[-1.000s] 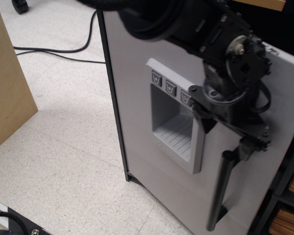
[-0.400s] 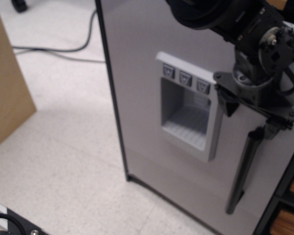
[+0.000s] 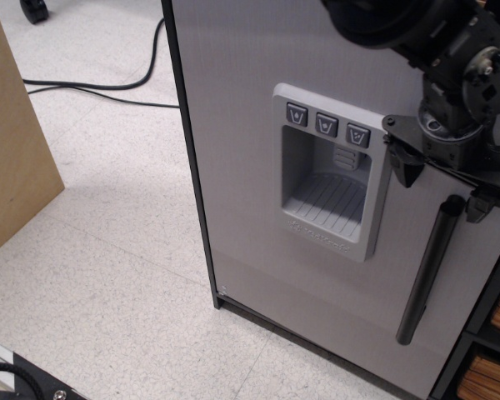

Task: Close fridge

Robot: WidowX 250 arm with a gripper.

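Observation.image: pincer (image 3: pixel 450 179) spread open against fridge (image 3: pixel 242 142) door near handle (image 3: pixel 427 271) top.

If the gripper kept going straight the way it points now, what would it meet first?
Most likely the fridge door: the gripper points into its grey face, at the top of the black bar handle. Depth is unclear; it may already be touching.
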